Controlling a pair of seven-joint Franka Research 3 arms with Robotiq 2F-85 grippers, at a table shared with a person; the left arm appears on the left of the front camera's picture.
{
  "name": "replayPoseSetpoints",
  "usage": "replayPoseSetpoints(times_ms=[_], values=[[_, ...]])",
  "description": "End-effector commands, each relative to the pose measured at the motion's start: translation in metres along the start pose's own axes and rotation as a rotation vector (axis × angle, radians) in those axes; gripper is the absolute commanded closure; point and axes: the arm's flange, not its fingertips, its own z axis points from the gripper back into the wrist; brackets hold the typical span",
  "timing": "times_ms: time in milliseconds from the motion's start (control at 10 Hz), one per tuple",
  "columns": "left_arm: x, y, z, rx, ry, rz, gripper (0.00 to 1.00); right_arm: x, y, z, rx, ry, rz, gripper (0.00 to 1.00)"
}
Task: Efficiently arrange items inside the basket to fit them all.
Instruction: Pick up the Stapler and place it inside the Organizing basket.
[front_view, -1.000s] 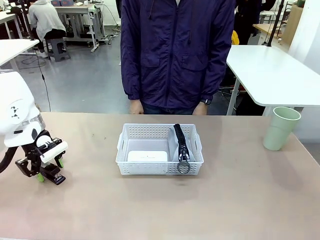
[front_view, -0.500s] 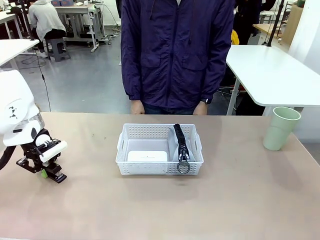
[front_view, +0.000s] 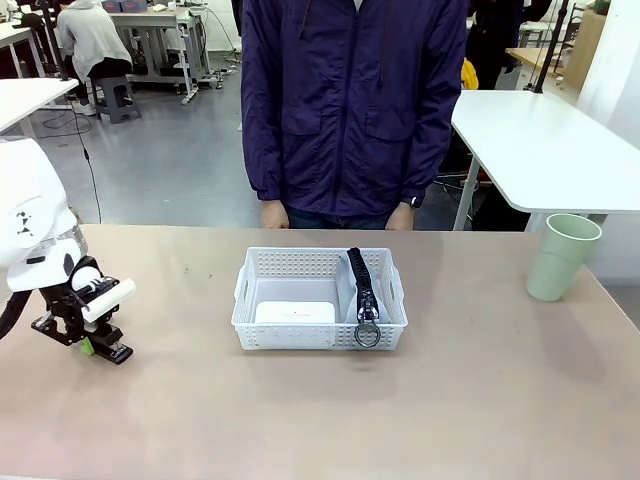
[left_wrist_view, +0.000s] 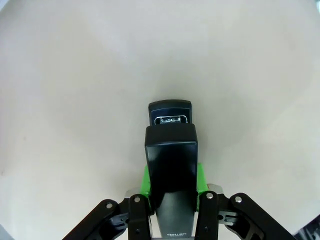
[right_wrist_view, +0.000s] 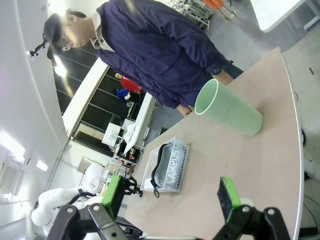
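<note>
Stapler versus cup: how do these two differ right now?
The black stapler is clamped between the green pads of the left end effector, low at the table's left side. The pale green cup stands free and upright at the right side, untouched. The stapler is dark and narrow; the cup is light, round and open-topped. Both are outside the basket.

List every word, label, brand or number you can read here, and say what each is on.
No text here is clear enough to quote.
Stapler: small pale print at its near end in the left wrist view, too blurred to read.
Box: faint marks on its top, too small to read.
Basket, pouch, cup: no print to be seen.
</note>
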Motion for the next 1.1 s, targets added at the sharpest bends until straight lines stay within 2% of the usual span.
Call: replayPoseSetpoints(times_ms=[0,100,300,400,600,700,800,900,1000], values=[[0.028,-0.029,0.037,-0.007,-0.051,0.127,1.00,0.002,0.001,-0.001,0.015,-0.020,0.028,0.00],[0.042,-0.026,0.074,0.003,-0.084,0.173,1.00,0.002,0.001,-0.001,0.015,-0.020,0.028,0.00],[0.068,-0.004,0.128,-0.042,-0.165,0.168,1.00,0.002,0.001,-0.001,0.015,-0.020,0.028,0.00],[0.087,0.017,0.144,-0.078,-0.168,0.172,0.73,0.002,0.001,-0.001,0.015,-0.020,0.028,0.00],[0.150,0.073,0.141,-0.010,-0.297,0.196,0.73,0.002,0.001,-0.001,0.015,-0.020,0.028,0.00],[0.180,0.106,0.137,0.059,-0.323,0.267,0.73,0.002,0.001,-0.001,0.015,-0.020,0.028,0.00],[0.203,0.138,0.131,0.021,-0.301,0.205,0.73,0.002,0.001,-0.001,0.015,-0.020,0.028,0.00],[0.218,0.170,0.123,0.065,-0.210,0.175,0.73,0.002,0.001,-0.001,0.015,-0.020,0.028,0.00],[0.233,0.217,0.109,0.071,-0.190,0.221,0.73,0.002,0.001,-0.001,0.015,-0.020,0.028,0.00]])
